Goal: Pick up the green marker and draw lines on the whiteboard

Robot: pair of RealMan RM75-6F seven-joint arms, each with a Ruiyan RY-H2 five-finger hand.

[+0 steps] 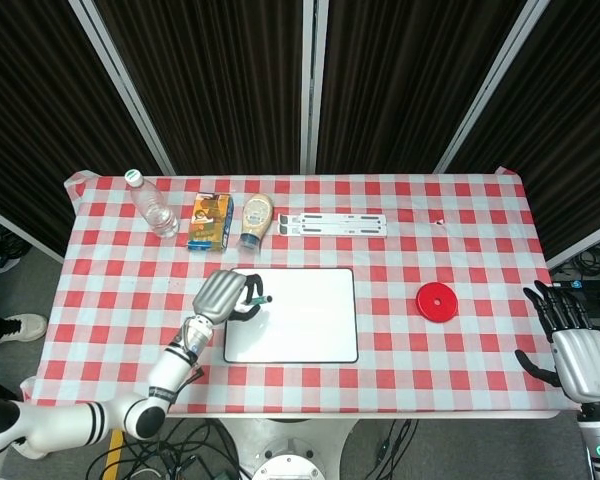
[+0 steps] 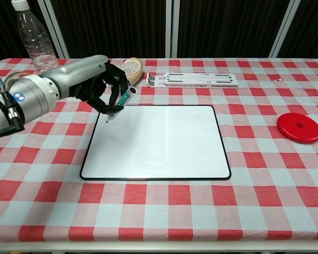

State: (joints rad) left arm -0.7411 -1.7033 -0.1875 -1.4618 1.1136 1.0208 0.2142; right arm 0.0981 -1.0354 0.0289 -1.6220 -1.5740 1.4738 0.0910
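Observation:
The whiteboard (image 1: pixel 300 318) (image 2: pixel 159 143) lies flat at the table's middle, its surface blank. My left hand (image 1: pixel 223 293) (image 2: pixel 98 84) holds the green marker (image 2: pixel 121 103) (image 1: pixel 259 298) tilted, tip down over the board's far-left corner; I cannot tell whether the tip touches. My right hand (image 1: pixel 578 345) hovers open off the table's right edge, seen only in the head view.
A water bottle (image 2: pixel 35 38), an orange carton (image 1: pixel 210 220), a lying squeeze bottle (image 2: pixel 128 71) and a white slotted rack (image 2: pixel 193 80) line the far side. A red disc (image 2: pixel 299 127) sits right of the board.

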